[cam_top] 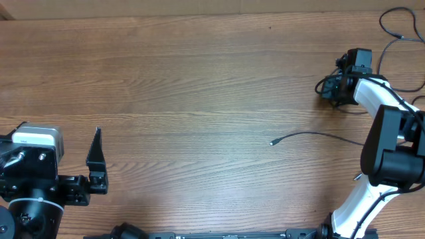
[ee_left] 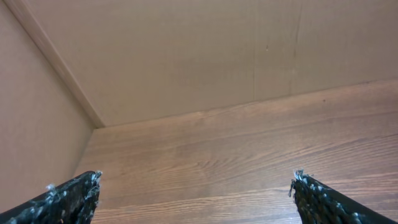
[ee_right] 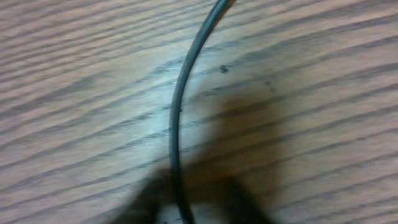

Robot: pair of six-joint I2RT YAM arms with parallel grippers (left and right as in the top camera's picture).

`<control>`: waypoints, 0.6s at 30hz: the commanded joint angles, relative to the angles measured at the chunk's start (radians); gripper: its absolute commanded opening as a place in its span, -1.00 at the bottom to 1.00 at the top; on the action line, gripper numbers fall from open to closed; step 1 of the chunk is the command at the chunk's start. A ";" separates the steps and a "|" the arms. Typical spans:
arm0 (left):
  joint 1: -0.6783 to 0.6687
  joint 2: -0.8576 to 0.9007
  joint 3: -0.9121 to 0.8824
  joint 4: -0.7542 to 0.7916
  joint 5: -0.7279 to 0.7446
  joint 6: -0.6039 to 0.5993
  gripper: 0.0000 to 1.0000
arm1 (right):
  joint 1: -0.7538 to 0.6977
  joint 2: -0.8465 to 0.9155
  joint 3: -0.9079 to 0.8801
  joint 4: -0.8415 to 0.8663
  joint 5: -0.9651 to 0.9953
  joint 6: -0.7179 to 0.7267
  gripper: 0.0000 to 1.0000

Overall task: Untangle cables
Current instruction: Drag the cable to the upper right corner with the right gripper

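Observation:
A thin black cable (ee_right: pixel 180 106) curves down the right wrist view over the wood grain. It passes between the blurred dark fingertips of my right gripper (ee_right: pixel 196 208), which stand apart on either side of it, open. From overhead, the right gripper (cam_top: pixel 334 86) sits at the far right over a small black cable bunch (cam_top: pixel 325 85). Another cable (cam_top: pixel 312 135) lies loose mid-table, its silver-tipped plug (cam_top: pixel 272 142) pointing left and its other end hidden under the right arm. My left gripper (ee_left: pixel 196 177) is wide open over bare wood at the near left, holding nothing.
A further black cord (cam_top: pixel 397 26) loops at the far right corner. A cardboard wall (ee_left: pixel 186 50) borders the table's far and left sides. The right arm's white links (cam_top: pixel 372 99) stretch along the right edge.

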 commanded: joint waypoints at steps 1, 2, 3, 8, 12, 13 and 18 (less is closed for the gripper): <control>0.000 -0.010 -0.002 0.003 -0.007 0.016 1.00 | 0.016 0.055 0.019 -0.053 -0.012 0.032 1.00; 0.000 -0.010 -0.002 0.002 -0.007 0.016 1.00 | 0.020 0.050 0.049 -0.087 -0.011 0.037 0.99; 0.000 -0.010 -0.002 0.000 -0.007 0.016 1.00 | 0.025 0.040 0.098 -0.146 -0.010 0.037 1.00; 0.000 -0.010 -0.002 -0.034 -0.007 0.016 1.00 | 0.025 -0.042 0.220 -0.331 -0.008 0.089 1.00; 0.000 -0.010 -0.002 -0.076 -0.007 0.016 0.99 | 0.026 -0.216 0.209 -0.447 0.015 0.117 1.00; 0.000 -0.011 -0.002 -0.081 -0.007 0.016 0.99 | 0.026 -0.274 0.197 -0.467 0.023 0.143 1.00; 0.000 -0.011 -0.002 -0.104 -0.007 0.016 1.00 | 0.026 -0.612 0.001 -0.463 0.030 0.245 1.00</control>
